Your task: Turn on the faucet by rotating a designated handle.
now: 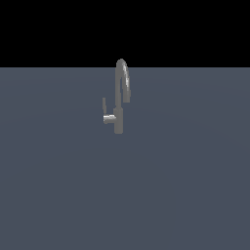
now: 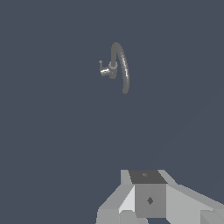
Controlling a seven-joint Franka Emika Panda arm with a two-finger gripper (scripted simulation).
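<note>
1. The slim grey metallic faucet (image 1: 118, 105) with its arched gooseneck spout stands upright on the flat slate-blue floor (image 1: 185, 185), just above the exterior view's centre.
2. Its thin short grey lever handle (image 1: 104, 105) points to twelve o'clock, at the end of a stub at the post's nine o'clock.
3. The pale grey blocky gripper (image 2: 146, 199) is well apart from the faucet; whether its fingers are parted, I cannot tell.

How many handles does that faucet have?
1. The handle is a thin lever standing up from a short stub on the exterior view's left of the faucet post, below the arched spout. None shows on the other side.
</note>
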